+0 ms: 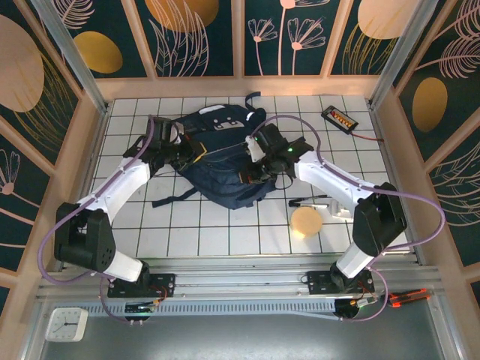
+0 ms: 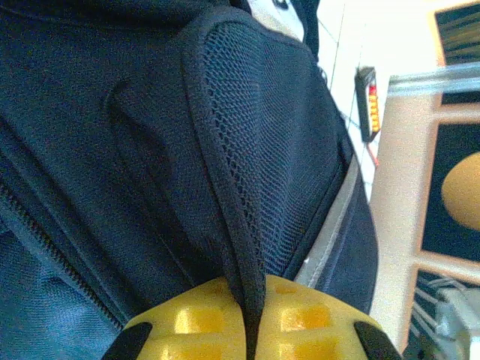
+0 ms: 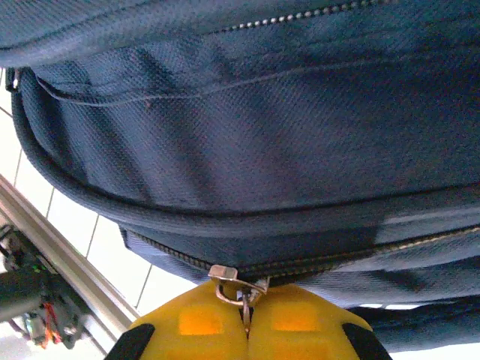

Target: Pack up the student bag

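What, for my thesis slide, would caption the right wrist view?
Right pincer shut on the metal zipper pull of the navy student bag, tiled table beyond.

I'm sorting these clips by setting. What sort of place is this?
Probably a purpose-built robot test cell, not a real room: a white tiled tabletop walled by leaf-printed panels in metal framing, with a left arm and a right arm bolted to a rail at its near edge.

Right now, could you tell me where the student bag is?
In the top view the student bag lies at the middle of the tiled table; the left gripper pinches its left side, the right gripper its zipper pull.
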